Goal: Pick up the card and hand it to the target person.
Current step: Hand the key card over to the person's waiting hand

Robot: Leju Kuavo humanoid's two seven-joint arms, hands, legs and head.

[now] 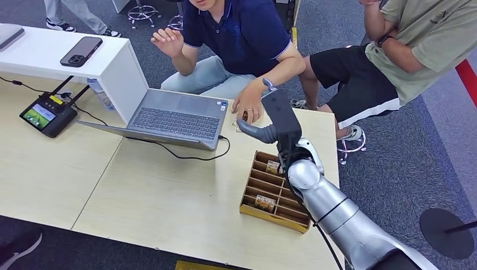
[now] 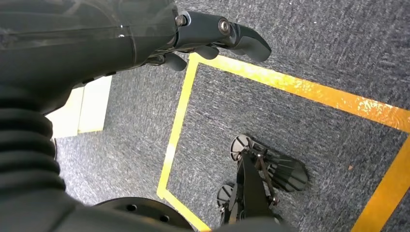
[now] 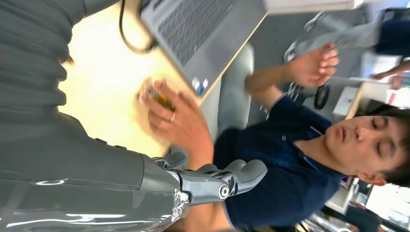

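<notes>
The right hand, smooth grey plastic, hung empty with fingers apart above the pale wooden desk. The card, blurred, seemed pinched in the person's hand. The left hand hung over the carpet with its fingers slightly curled, empty.

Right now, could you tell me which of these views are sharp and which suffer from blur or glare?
Head view: sharp and evenly lit, laptop keys readable. Right wrist view: soft, the person's hand on the table smeared, background washed out bright. Left wrist view: carpet crisp, glossy highlights on the left hand casing.
</notes>
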